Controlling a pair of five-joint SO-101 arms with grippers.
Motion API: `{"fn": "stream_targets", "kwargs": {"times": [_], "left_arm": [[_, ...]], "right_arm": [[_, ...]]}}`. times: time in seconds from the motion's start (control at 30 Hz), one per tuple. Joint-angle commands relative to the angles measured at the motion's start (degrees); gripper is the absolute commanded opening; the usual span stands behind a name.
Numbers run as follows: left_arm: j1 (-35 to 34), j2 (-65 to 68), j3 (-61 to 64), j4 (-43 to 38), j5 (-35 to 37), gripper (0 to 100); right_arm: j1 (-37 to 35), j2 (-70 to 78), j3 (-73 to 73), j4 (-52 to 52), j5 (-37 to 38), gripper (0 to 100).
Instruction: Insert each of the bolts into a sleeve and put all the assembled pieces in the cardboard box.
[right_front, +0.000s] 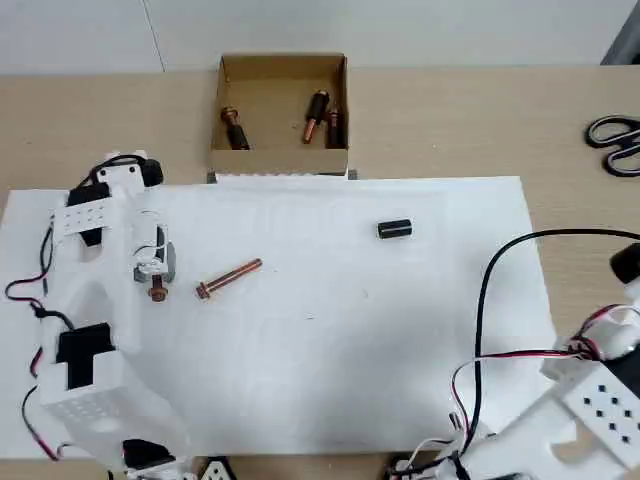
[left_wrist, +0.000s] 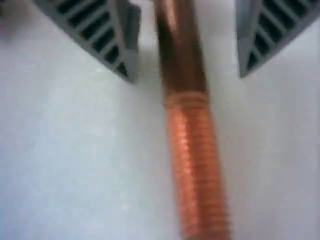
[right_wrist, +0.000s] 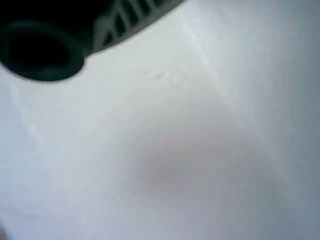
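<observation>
My left gripper (right_front: 156, 268) hangs low over the left side of the white sheet (right_front: 330, 350). In the left wrist view it (left_wrist: 186, 74) is open, its grey fingers (left_wrist: 107, 37) standing on either side of a copper bolt (left_wrist: 192, 150) with a gap on each side. That bolt's head (right_front: 157, 292) shows just below the gripper. A second copper bolt (right_front: 230, 277) lies loose a little to its right. One black sleeve (right_front: 395, 229) lies on the sheet's far right part. The cardboard box (right_front: 283, 158) at the back holds three assembled pieces (right_front: 316, 115). My right arm (right_front: 590, 400) sits at the front right corner.
Scissors (right_front: 615, 140) lie on the wooden table at the far right edge. Black and red cables (right_front: 485, 330) loop from the right arm across the sheet's right side. The right wrist view shows a black sleeve held in its gripper over bare white sheet.
</observation>
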Motion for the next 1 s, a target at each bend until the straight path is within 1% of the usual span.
{"fn": "stream_targets", "kwargs": {"times": [0.0,0.03,0.17,0.33,0.43,0.53,0.6,0.7,0.8,0.9,0.97], "left_arm": [[0.35,1.05,-2.77,-1.32,0.88,3],[0.70,0.88,-3.21,-0.88,0.97,1],[1.67,0.79,-7.96,4.84,2.29,1],[1.67,0.79,-15.34,12.92,8.88,1],[1.58,0.79,-20.44,18.64,10.99,1],[1.58,0.79,-24.31,22.68,17.05,1],[1.49,0.79,-24.84,23.03,25.76,1],[1.05,0.35,-24.75,23.47,44.13,1],[2.29,-0.70,-24.92,23.21,59.78,1],[3.52,-0.70,-24.92,20.13,74.46,1],[3.60,-1.14,-24.92,18.64,82.64,1]], "right_arm": [[0.04,-0.84,-0.35,-0.92,-0.70,0.4],[0.04,-0.84,-0.35,-0.92,-0.70,0.4],[0.04,-0.84,-0.35,-0.92,-0.70,0.4],[0.04,-0.84,-0.35,-0.92,-0.70,0.4],[0.04,-0.84,-0.35,-0.92,-0.70,0.4],[0.04,-0.84,-0.35,-0.92,-0.70,0.4],[0.04,-0.84,-0.35,-1.01,-0.70,0.4],[0.04,-0.84,-0.35,-1.01,-0.70,0.4],[0.04,-0.84,-0.35,-1.01,-0.70,0.4],[0.04,-0.84,-0.35,-1.01,-0.70,0.4],[0.04,-0.84,-0.35,-1.01,-0.70,0.4]]}}
